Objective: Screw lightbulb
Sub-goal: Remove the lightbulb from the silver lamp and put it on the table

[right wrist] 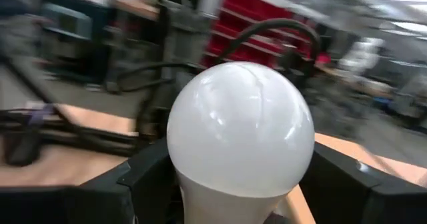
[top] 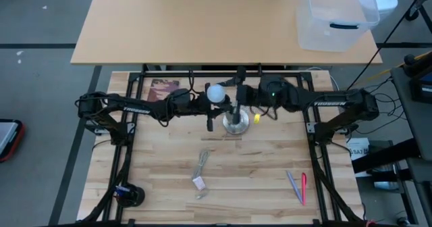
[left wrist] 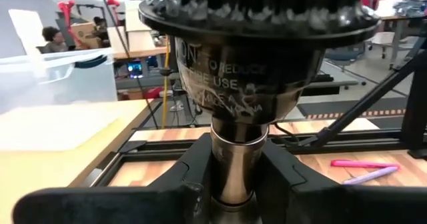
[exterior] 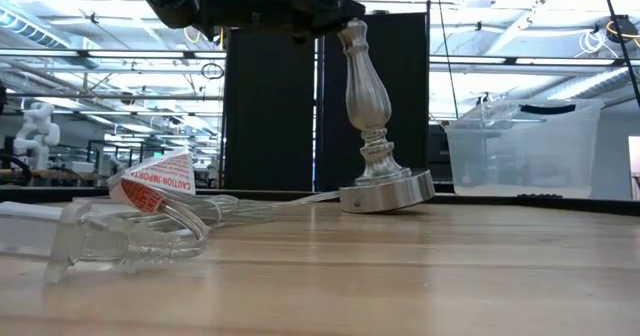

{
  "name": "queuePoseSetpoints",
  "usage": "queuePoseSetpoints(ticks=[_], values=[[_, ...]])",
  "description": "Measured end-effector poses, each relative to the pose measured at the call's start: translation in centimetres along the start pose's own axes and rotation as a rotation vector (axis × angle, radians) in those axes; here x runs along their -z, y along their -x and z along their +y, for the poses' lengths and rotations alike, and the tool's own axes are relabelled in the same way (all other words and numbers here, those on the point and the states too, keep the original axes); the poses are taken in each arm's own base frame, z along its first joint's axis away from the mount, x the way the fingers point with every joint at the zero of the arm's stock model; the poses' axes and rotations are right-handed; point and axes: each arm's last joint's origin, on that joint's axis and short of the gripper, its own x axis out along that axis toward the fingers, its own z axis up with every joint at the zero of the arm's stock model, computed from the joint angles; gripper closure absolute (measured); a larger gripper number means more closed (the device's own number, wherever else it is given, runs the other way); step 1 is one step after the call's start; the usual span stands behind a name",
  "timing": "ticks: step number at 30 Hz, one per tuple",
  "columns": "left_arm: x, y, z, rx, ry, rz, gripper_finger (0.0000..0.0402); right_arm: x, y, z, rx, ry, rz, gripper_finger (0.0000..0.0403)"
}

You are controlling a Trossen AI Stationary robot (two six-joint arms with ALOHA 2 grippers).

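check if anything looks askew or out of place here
The silver lamp stand is tilted: in the low view its post leans and its base seems lifted on one side. The left gripper grips it below the socket; the right gripper holds the lightbulb.

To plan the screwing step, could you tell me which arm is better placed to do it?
Right. The right gripper is shut on the bulb, while the left gripper is clamped on the stand just under its socket, so it is probably steadying the stand.
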Motion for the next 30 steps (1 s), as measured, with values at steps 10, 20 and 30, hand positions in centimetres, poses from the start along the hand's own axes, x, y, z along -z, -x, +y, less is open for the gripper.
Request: queuePoseSetpoints(ticks=[10,20,30], values=[[0.0,0.0,0.1,0.049,-0.016,-0.015,0.0326,1.1,1.4,-5.0,-0.373,-0.068,-0.089,0.0131],[-0.3,0.0,0.4,0.102,-0.010,-0.051,0.0326,3.3,0.0,-7.9,-0.625,-0.072,-0.212,0.0131],[-0.2,0.1,0.7,0.109,0.007,-0.050,0.0326,5.0,-1.7,-9.4,-0.755,-0.123,-0.281,0.0127]])
